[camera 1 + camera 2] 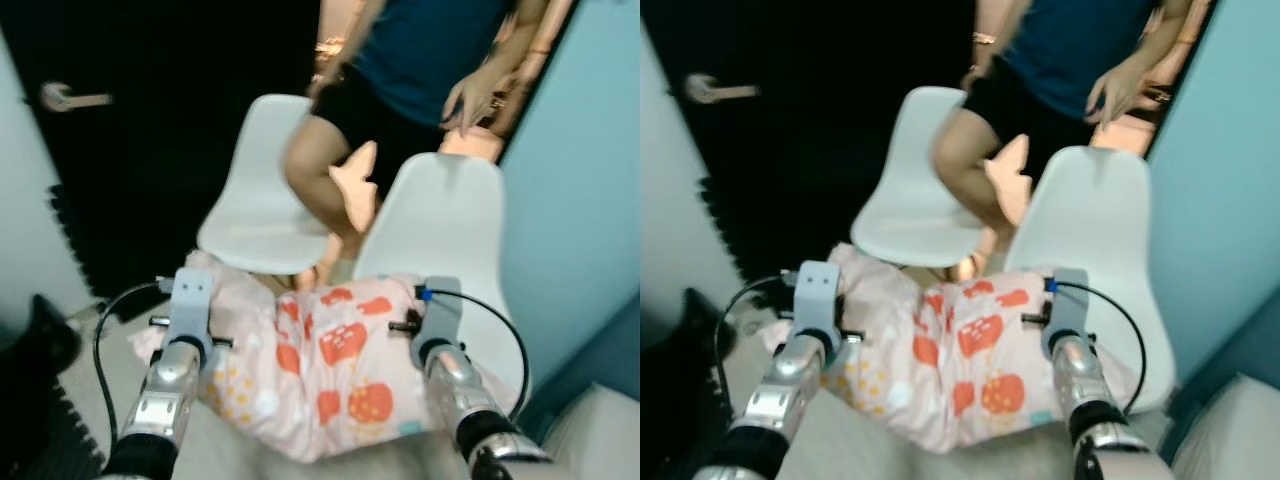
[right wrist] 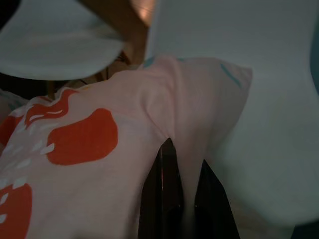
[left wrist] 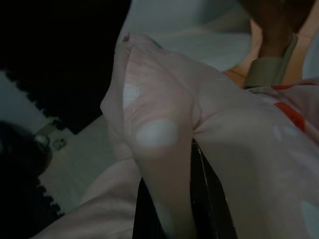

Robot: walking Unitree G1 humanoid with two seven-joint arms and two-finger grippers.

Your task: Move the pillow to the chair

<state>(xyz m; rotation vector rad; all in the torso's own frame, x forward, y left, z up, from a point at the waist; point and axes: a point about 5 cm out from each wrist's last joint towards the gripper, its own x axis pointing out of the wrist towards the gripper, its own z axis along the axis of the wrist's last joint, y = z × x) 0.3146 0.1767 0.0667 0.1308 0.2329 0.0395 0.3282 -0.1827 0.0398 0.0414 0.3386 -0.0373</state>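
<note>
Pink pillow (image 1: 330, 370) w/ red-orange fruit print hangs btwn both claws, over the front edge of the near white chair (image 1: 450, 225). Right gripper (image 2: 183, 164) pinches pillow corner fabric btwn nearly closed fingers; chair seat just beyond it. Left gripper (image 3: 192, 164) on the pillow's other end, cloth draped over its black fingers, gripping a fold. Second white chair (image 1: 262, 190) farther off, ahead of left claw. Person's legs (image 1: 335, 165) stand btwn the 2 chairs. Dark door (image 1: 150, 110) beyond left claw.
</note>
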